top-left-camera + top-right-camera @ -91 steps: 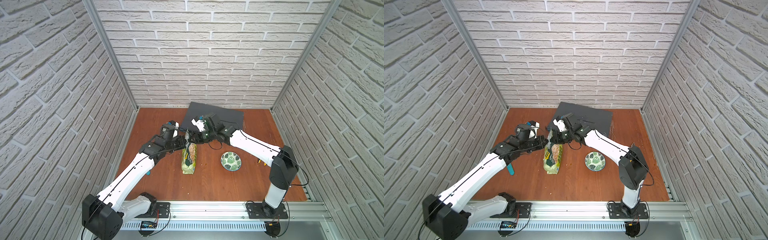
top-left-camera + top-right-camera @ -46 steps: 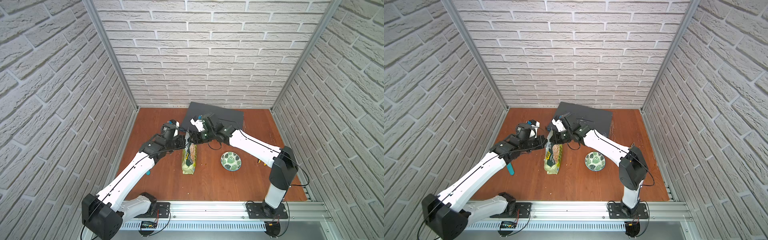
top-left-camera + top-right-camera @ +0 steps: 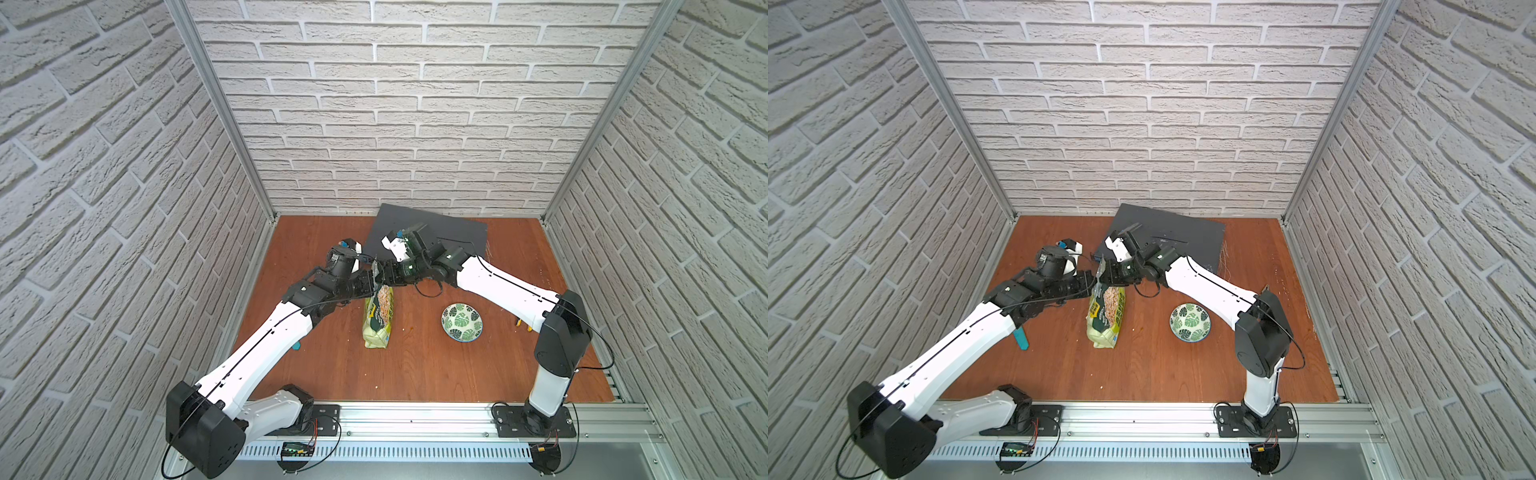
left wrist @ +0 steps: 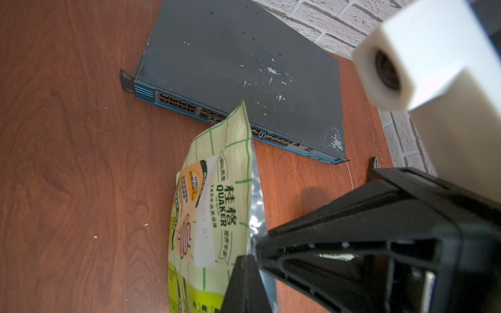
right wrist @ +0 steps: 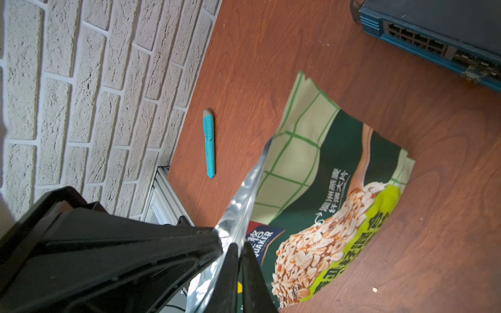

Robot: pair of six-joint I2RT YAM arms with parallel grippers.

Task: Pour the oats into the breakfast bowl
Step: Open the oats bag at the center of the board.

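The light green oats pouch (image 3: 378, 318) (image 3: 1106, 316) rests its bottom on the wooden table, with its top edge raised between both arms. My left gripper (image 3: 372, 283) (image 4: 245, 257) is shut on one wall of the pouch mouth (image 4: 217, 203). My right gripper (image 3: 385, 277) (image 5: 238, 245) is shut on the facing wall (image 5: 325, 216), so silver inner film shows between them. The oats themselves are hidden inside. The breakfast bowl (image 3: 462, 322) (image 3: 1190, 323), white with green leaves, stands empty to the right of the pouch, apart from both grippers.
A dark flat network switch (image 3: 432, 232) (image 4: 244, 67) lies at the back against the brick wall. A teal cutter (image 3: 1020, 338) (image 5: 209, 143) lies left of the pouch, partly under the left arm. Brick walls close in three sides.
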